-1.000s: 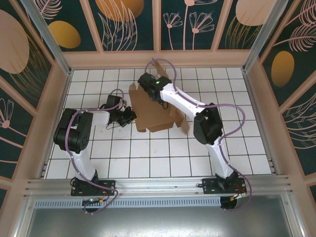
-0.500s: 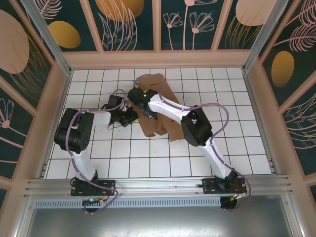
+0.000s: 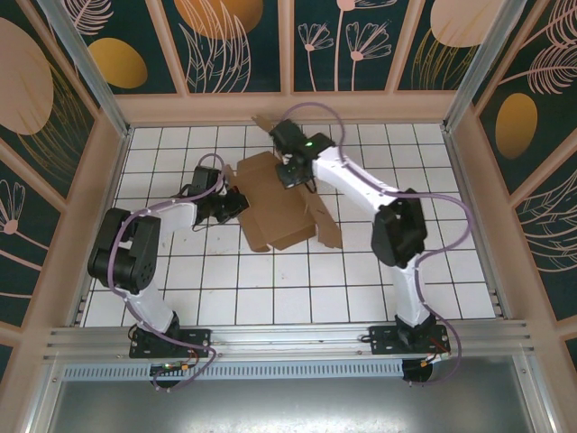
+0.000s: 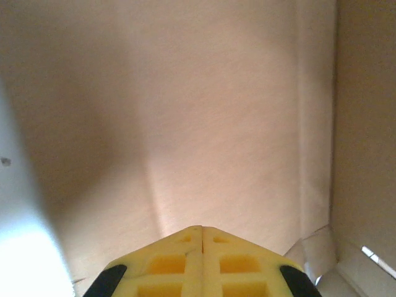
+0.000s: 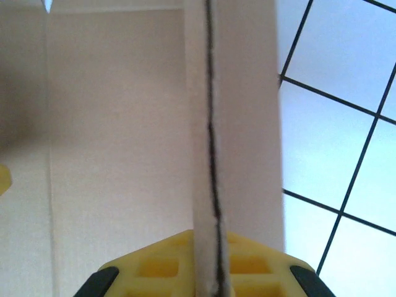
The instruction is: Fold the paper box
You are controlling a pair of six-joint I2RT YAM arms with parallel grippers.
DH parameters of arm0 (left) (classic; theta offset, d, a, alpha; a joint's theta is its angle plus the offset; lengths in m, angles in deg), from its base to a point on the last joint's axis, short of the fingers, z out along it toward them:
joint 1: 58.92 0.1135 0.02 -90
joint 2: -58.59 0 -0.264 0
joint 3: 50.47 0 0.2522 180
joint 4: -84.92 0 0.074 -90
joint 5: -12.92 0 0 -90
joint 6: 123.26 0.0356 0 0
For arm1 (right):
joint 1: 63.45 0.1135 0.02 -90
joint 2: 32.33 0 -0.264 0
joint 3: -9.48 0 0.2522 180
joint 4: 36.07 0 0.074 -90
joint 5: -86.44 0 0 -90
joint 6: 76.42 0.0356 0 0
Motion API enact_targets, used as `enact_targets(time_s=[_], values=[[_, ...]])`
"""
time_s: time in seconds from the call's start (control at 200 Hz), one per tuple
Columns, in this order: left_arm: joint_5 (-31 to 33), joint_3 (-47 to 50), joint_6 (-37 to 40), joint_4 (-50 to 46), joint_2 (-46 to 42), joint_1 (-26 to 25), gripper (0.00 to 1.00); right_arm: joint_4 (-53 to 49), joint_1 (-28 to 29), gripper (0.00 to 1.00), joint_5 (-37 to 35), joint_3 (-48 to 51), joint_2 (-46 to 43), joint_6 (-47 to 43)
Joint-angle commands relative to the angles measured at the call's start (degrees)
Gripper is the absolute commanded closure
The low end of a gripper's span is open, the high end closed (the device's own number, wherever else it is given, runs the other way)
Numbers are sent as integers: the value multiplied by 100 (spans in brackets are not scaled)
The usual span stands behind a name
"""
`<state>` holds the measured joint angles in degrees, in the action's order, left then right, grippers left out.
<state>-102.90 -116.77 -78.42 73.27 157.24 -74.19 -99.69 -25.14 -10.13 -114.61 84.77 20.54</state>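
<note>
Tightly closed, right jaws pinching paper box (image 3: pixel 275 212)

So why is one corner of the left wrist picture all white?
Left wrist view: bright light washes out the bottom-left corner, and a soft shadow darkens the paper box at upper left. Right wrist view: the cardboard edge sits so close it looks fuzzy, and the tiles look bluish. Top view: evenly lit and sharp.

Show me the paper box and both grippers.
paper box (image 3: pixel 279 212), top view, middle of its flat panel.
left gripper (image 4: pixel 202 230), left wrist view, where its fingertips meet.
right gripper (image 5: pixel 207 238), right wrist view, between fingertips pinching cardboard.
</note>
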Motion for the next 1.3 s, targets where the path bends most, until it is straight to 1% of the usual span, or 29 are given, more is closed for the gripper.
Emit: enact_targets(time_s=[0.0,0.085,0.265,0.28,0.35,0.4,0.55,0.641,0.721,0.806,0.896,1.021,1.086,1.211,1.291], values=[[171,-189,174,-193,-298,21,100,427,-446,88,1201,539,-569,199],[97,-220,192,-182,-267,2,99,573,-663,88,1255,889,-788,74],[-60,-178,175,-84,-81,-39,98,574,-662,88,607,1070,-749,-321],[-81,-177,165,-80,76,-41,98,582,-666,87,597,1096,-738,-338],[-122,-196,191,-102,211,-55,97,537,-660,86,181,1131,-647,-392],[-131,-188,188,-105,286,-47,97,483,-662,81,-131,1132,-566,-415],[-109,-169,207,-83,430,-48,97,512,-666,77,-1048,1281,-437,-505],[-35,-202,256,-134,488,-54,98,603,-662,76,-1241,1409,-482,-551],[108,-268,341,-257,589,-50,99,764,-666,77,-1280,1583,-556,-543],[242,-284,411,-376,709,-49,100,926,-664,83,-1418,1784,-564,-528],[230,-284,395,-352,734,-62,100,968,-501,85,-2081,1917,-403,-635],[202,-277,395,-321,725,-72,100,1025,-141,85,-3537,2002,-79,-873],[152,-267,369,-276,709,-76,100,1154,16,85,-4061,2057,10,-1076],[122,-249,357,-246,678,-94,100,1489,189,84,-4466,2170,68,-1431],[120,-249,375,-255,633,-102,100,1548,230,82,-4432,2173,158,-1549]])
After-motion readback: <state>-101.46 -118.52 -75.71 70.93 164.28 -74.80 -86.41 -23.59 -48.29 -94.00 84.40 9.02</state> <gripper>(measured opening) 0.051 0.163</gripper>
